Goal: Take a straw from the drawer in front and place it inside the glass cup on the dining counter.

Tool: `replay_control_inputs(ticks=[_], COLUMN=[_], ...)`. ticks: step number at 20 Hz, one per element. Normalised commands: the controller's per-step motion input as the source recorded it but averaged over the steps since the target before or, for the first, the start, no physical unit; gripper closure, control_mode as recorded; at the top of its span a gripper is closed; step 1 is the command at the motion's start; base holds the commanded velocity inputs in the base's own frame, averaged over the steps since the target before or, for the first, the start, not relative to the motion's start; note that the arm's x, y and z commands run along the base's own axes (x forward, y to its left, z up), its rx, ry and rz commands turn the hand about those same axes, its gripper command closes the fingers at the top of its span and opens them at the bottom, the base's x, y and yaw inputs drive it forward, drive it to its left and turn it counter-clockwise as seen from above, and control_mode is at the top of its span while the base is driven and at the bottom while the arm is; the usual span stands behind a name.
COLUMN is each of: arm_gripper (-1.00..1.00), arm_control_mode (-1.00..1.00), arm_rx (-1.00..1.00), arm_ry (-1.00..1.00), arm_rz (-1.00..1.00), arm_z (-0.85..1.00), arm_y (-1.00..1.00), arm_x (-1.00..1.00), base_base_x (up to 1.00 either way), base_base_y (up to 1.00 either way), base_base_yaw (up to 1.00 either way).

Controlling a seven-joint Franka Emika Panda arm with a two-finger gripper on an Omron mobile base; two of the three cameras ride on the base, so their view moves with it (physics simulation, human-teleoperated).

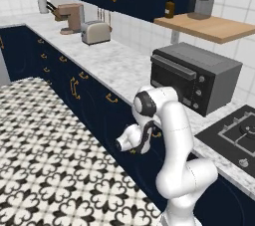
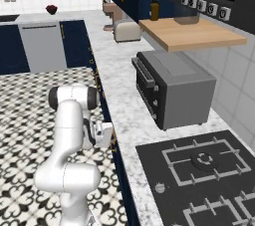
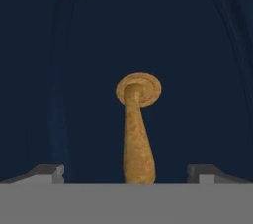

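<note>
My gripper (image 3: 126, 173) is open and faces the navy front of the drawer (image 3: 197, 70) at close range. The drawer's brass handle (image 3: 136, 129) stands between the two fingertips (image 3: 49, 171), touching neither. In the base views the hand (image 1: 149, 135) (image 2: 102, 135) is pressed in under the edge of the marble wall counter (image 1: 114, 60), and the drawer front looks flush with the neighbouring cabinet fronts. The straw is hidden. The glass cup and the dining counter are out of view.
On the wall counter stand a grey toaster oven (image 1: 199, 75), a toaster (image 1: 95, 32) and a coffee machine (image 1: 69, 17); a black hob (image 1: 234, 130) lies to the right. A wooden shelf (image 1: 209, 26) hangs above. Patterned floor (image 1: 50, 160) lies open behind the arm.
</note>
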Motion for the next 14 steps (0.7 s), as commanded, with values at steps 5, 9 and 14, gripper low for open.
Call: replay_control_inputs(ticks=[5, 9, 14], arm_gripper=[1.0, 1.0, 1.0], arm_control_mode=[-1.0, -1.0, -1.0], arm_rx=[0.0, 0.0, 0.0], arm_ry=[0.03, 0.01, 0.0], arm_rz=[0.1, 0.02, 0.0], arm_z=[-0.21, -0.06, 0.0], arm_y=[-0.09, 0.03, 0.54], arm_x=[0.33, 0.0, -0.27], base_base_x=[0.0, 0.0, 0.0], base_base_y=[0.0, 0.0, 0.0], base_base_yaw=[0.0, 0.0, 0.0])
